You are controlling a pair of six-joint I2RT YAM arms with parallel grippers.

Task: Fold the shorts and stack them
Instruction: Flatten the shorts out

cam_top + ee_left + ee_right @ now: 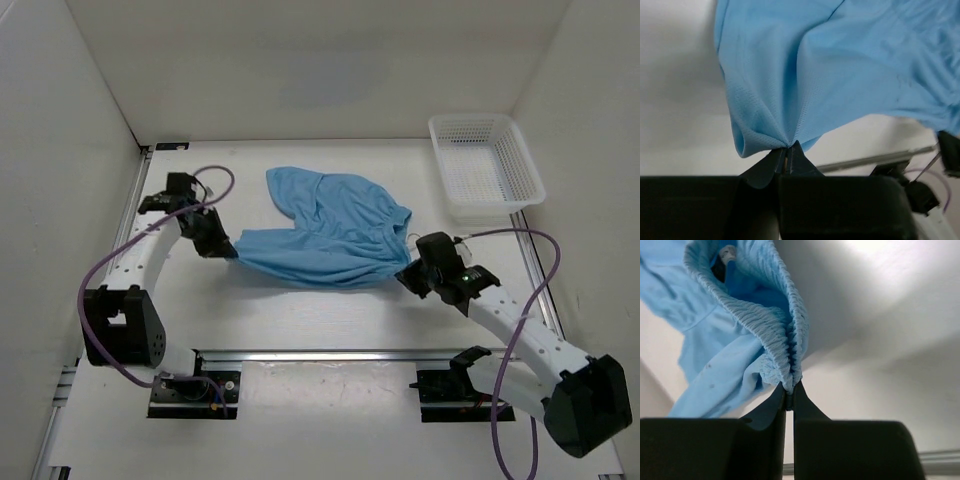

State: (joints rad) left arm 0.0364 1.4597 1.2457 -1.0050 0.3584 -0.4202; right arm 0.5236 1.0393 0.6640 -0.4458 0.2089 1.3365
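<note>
The light blue shorts (325, 235) hang spread between my two grippers over the middle of the table. My left gripper (228, 252) is shut on a bunched corner of a leg hem, seen in the left wrist view (786, 148) with the fabric (840, 65) fanning up from the fingertips. My right gripper (408, 272) is shut on the gathered elastic waistband (785, 350), pinched between the fingertips in the right wrist view (790, 390). The far leg of the shorts lies crumpled on the table at the back.
A white mesh basket (487, 166) stands at the back right, just beyond the shorts. White walls enclose the table on the left, back and right. A metal rail (320, 354) runs along the near edge between the arm bases.
</note>
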